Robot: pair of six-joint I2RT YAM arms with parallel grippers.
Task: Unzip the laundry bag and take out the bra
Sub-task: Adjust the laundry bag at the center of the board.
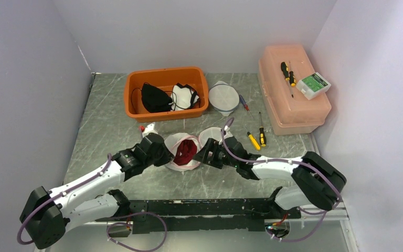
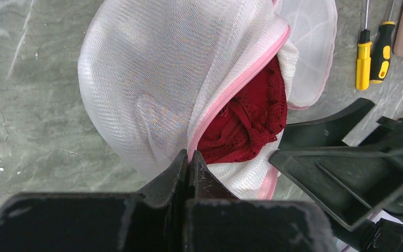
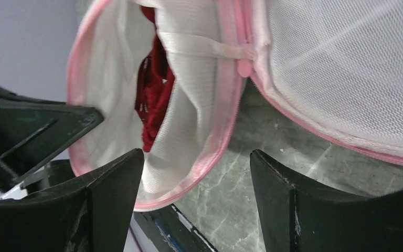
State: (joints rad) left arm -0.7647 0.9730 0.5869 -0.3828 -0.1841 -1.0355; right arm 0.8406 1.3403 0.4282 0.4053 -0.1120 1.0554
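The laundry bag point(image 1: 172, 140) is white mesh with pink trim and lies unzipped in the middle of the table, its two halves spread apart. The dark red lace bra point(image 1: 186, 151) sits inside the left half. My left gripper point(image 2: 190, 157) is shut on the bag's pink edge point(image 2: 231, 89), right beside the bra point(image 2: 246, 123). My right gripper point(image 3: 195, 153) stands open at the bag's right side, the pink rim point(image 3: 210, 157) reaching between its fingers without being pinched. The bra point(image 3: 155, 100) shows in the opening ahead of it. The zipper pull point(image 3: 244, 67) hangs at the hinge between the halves.
An orange bin point(image 1: 136, 113) with black and white garments stands behind the bag. Another round mesh bag point(image 1: 223, 97) lies beside it. Yellow-handled screwdrivers point(image 1: 258, 137) lie to the right. At the right wall, a pink lidded box point(image 1: 294, 100) carries a small green-and-white box point(image 1: 313, 85).
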